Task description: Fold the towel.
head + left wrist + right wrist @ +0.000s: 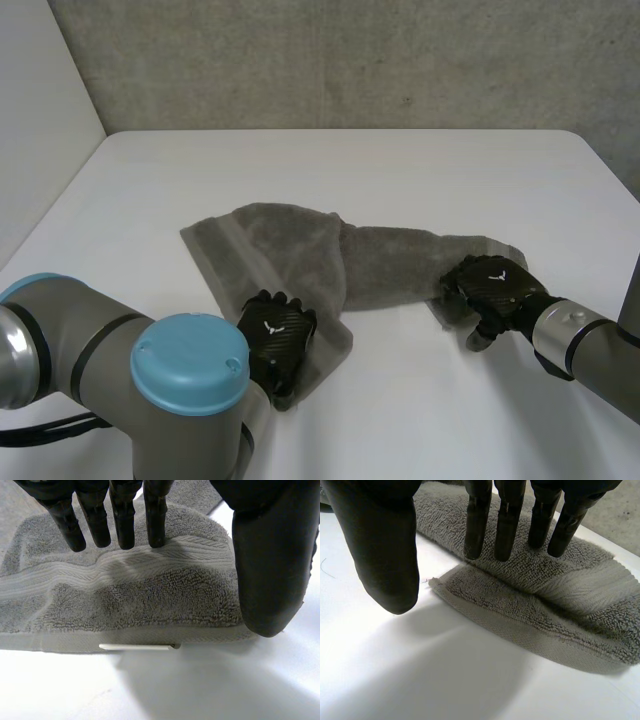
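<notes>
The grey towel (300,250) lies rumpled mid-table (400,170), its long axis running from 9 to 3 o'clock, with one flap trailing toward 6. Its 3 o'clock end is hidden under the right hand (495,288), and the flap's near corner under the left hand (275,335). Both hands are palm-down with straight fingers (125,525) spread over the pile and the thumb (272,580) held apart, clasping nothing. The right fingertips (507,525) rest on a rolled fold.

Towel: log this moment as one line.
towel rumpled on table | left hand open, at near corner | right hand open, at right end
</notes>
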Available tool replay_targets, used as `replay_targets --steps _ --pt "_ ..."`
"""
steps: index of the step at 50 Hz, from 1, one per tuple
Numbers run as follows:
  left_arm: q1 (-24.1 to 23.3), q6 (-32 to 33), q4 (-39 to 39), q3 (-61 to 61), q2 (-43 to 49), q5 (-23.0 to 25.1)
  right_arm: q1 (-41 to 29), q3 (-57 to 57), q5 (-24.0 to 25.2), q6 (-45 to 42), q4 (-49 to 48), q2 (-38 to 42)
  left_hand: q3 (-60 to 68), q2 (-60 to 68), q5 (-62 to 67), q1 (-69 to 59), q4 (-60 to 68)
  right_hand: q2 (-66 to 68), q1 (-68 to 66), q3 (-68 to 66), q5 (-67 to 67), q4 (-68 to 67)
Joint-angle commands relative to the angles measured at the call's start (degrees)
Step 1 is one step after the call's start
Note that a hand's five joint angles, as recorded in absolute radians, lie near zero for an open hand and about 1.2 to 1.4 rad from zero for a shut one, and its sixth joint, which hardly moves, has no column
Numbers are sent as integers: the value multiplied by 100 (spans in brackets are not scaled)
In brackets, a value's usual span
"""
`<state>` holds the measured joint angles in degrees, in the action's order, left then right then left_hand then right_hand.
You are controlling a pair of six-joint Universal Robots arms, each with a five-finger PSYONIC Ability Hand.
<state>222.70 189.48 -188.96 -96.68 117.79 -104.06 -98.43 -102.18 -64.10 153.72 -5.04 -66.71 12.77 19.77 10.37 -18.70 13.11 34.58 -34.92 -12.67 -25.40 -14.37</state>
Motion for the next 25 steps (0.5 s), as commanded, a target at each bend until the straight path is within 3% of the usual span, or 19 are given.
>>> replay_targets --steps 1,25 --pt "2 -95 -9 9 95 8 -89 40 -103 17 -190 106 -277 87 27 -195 -311 292 -258 267 -210 437" --pt "11 -121 -141 18 200 -176 -353 154 -384 26 -630 492 -277 104 44 -212 -311 1386 -1352 267 -1303 437"
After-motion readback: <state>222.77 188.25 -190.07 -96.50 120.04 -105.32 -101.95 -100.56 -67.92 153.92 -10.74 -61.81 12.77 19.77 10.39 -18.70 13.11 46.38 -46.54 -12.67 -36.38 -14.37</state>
